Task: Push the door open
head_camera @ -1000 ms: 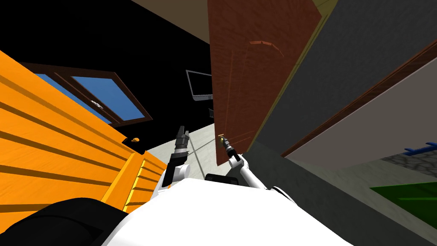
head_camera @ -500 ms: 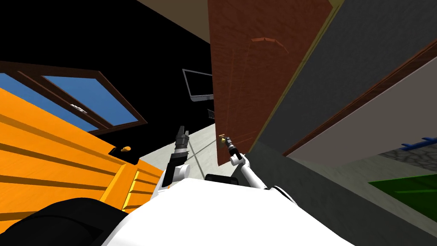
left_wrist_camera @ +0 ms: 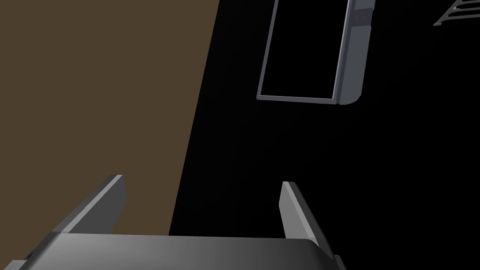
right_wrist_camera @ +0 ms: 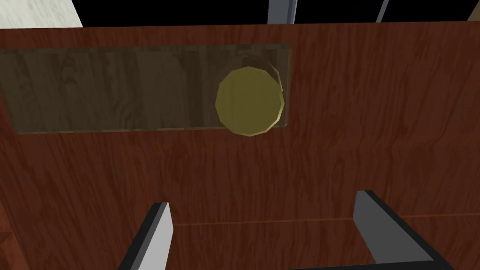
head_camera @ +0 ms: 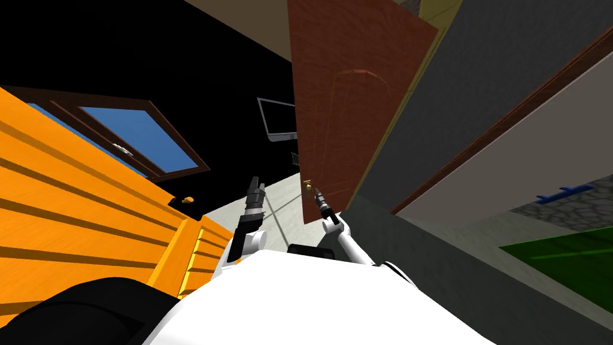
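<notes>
With the door (head_camera: 353,108) ajar at 1 o'clock and the right gripper (right_wrist_camera: 262,201) open and empty, facing its panel near the knob (right_wrist_camera: 249,101), a glancing push may skid the fingers onto the knob; the left gripper (left_wrist_camera: 201,180) is open and empty.

Flat, dim light on the door (head_camera: 353,108); head view's corners splay.

No text, label, number or sign that I can read, nothing lettered on the reddish-brown door (head_camera: 347,90), its yellowish round knob (right_wrist_camera: 249,101), the orange furniture (head_camera: 72,221), or the dark framed screen (head_camera: 278,120)
</notes>
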